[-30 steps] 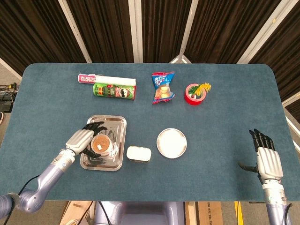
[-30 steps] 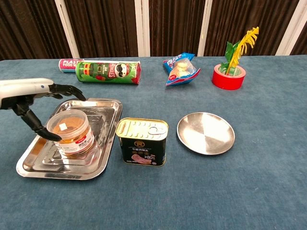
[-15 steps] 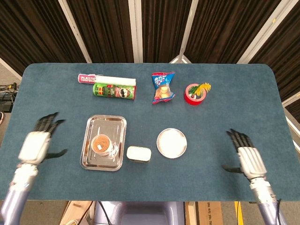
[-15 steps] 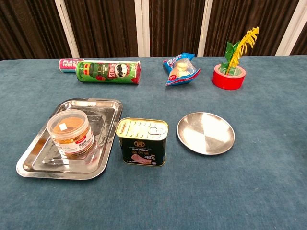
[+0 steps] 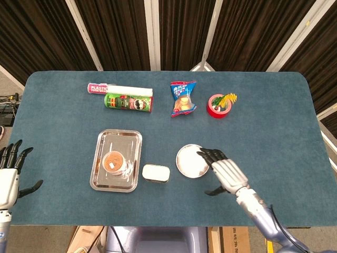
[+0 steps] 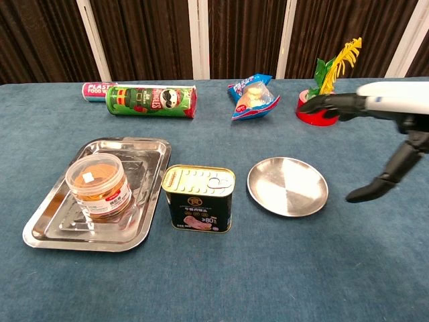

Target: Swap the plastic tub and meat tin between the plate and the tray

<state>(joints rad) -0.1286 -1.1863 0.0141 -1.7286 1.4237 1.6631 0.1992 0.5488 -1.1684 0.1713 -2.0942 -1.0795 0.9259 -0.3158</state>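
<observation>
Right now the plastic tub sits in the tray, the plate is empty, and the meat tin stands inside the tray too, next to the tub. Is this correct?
Not quite: the meat tin is not in the tray. It stands on the table cloth between the tray and the plate, as the chest view shows. The rest holds: the plastic tub sits in the tray and the plate is empty.

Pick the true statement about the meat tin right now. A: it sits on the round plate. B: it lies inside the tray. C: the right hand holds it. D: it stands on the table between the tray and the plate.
D: the meat tin stands on the cloth between the tray and the plate, untouched.
</observation>
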